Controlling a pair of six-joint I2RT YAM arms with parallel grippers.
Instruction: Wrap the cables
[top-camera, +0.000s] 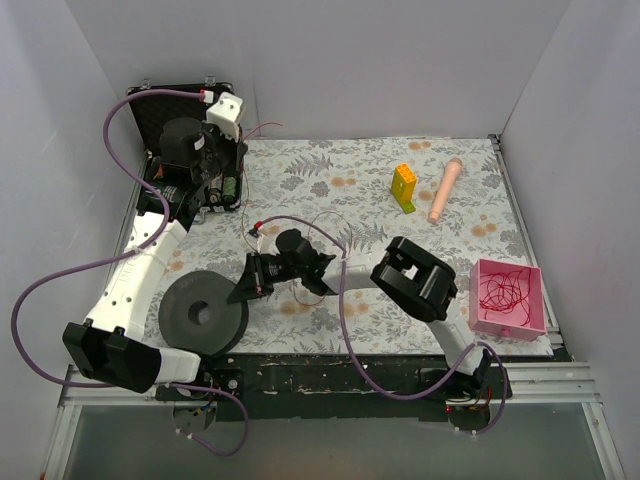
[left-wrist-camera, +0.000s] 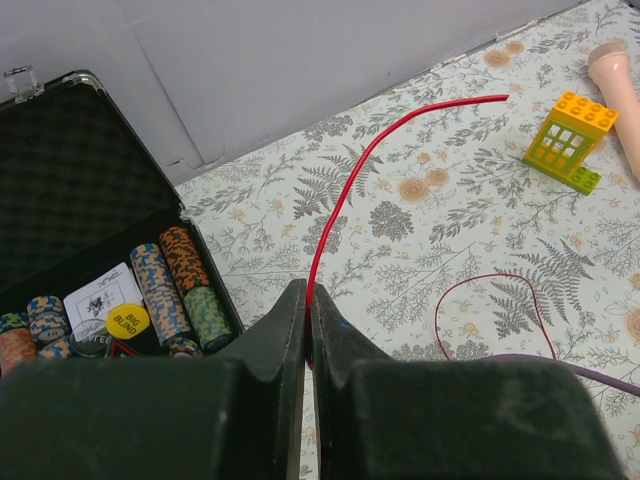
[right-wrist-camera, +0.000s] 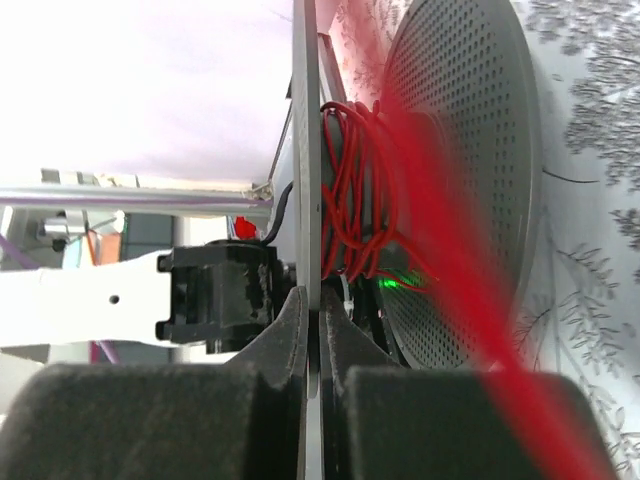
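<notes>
Cables (left-wrist-camera: 322, 240): my left fingers (left-wrist-camera: 280, 345) pinch one strand near the bench (top-camera: 350, 160) far-left corner, right fingers (right-wrist-camera: 285, 345) clamp the spool (right-wrist-camera: 470, 150) flange; slack may spill wound turns.

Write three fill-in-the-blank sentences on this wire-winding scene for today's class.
The left gripper pinches a thin red wire beside the open black case of poker ___.
The right gripper clamps the dark grey perforated spool, wound with ___ wire.
More tangled wire lies in the ___ plastic box.
Missing: chips, red, pink.

Yellow disc (left-wrist-camera: 127, 320) in poker case (left-wrist-camera: 60, 180) reads "BIG BLIND", prob.; card (left-wrist-camera: 100, 293) txt illegible.
</notes>
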